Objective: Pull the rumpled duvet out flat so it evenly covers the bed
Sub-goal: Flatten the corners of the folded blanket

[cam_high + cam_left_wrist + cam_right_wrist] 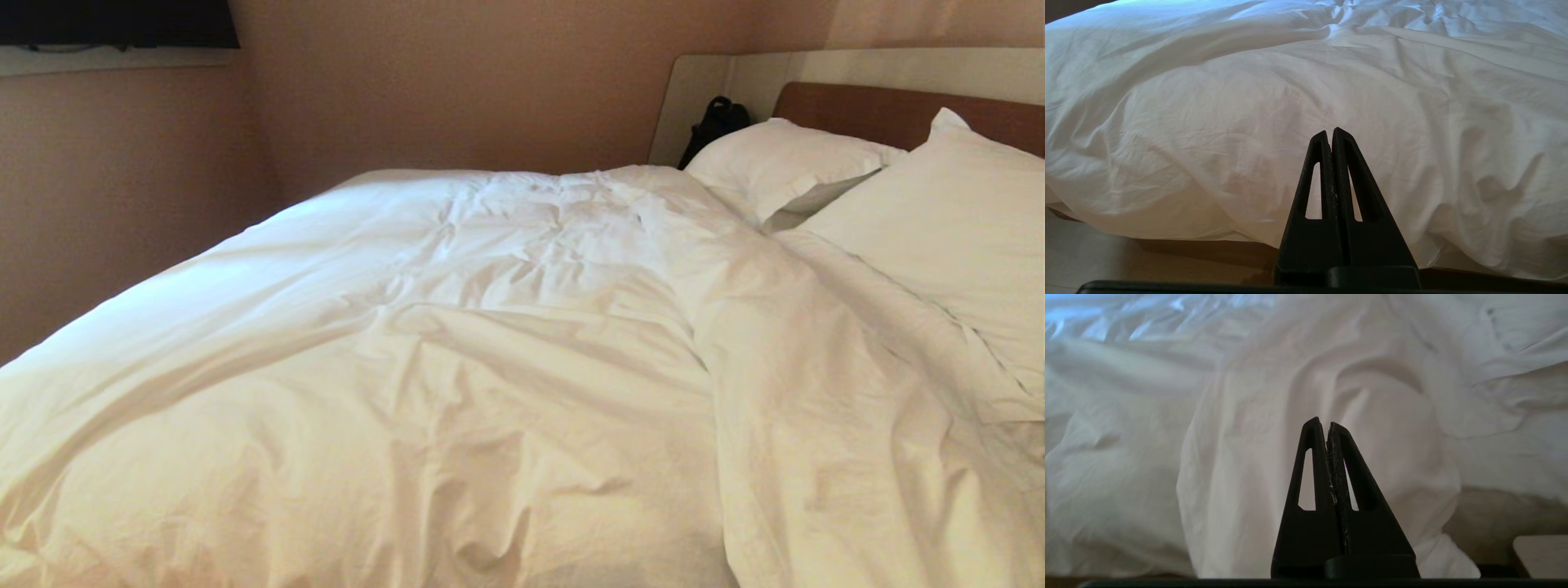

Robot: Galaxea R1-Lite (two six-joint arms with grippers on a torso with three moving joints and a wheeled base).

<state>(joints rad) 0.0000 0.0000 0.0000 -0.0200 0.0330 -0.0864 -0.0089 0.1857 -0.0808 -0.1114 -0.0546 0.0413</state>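
Broadly, the duvet (pixel 457 359) is seen spread over most of the bed (pixel 898 110), puffy and creased; places below are given relative to the headboard (the brown wooden panel at the far right of the head view). Two white pillows (pixel 784 163) are propped just in front of the headboard; the upper edge of the duvet is bunched close beneath them, with a long fold running away from the headboard toward the near side of the bed; a strip of thinner white fabric (pixel 922 327) is exposed between that fold and the nearer pillow. A dark object (pixel 714 122) is noted beside the headboard, against the wall; what it is cannot be told.

Neither arm is caught in the head view. The left gripper (pixel 1329 131) is shown in its wrist view with fingers pressed together, nothing pinched; it is held short of the duvet's overhanging near edge, at the side of the bed away from the headboard, with pale floor (pixel 1094 253) below. The right gripper (pixel 1323 422) is likewise pressed together and empty; it is pointed at a hanging fold of the duvet, not touching it.
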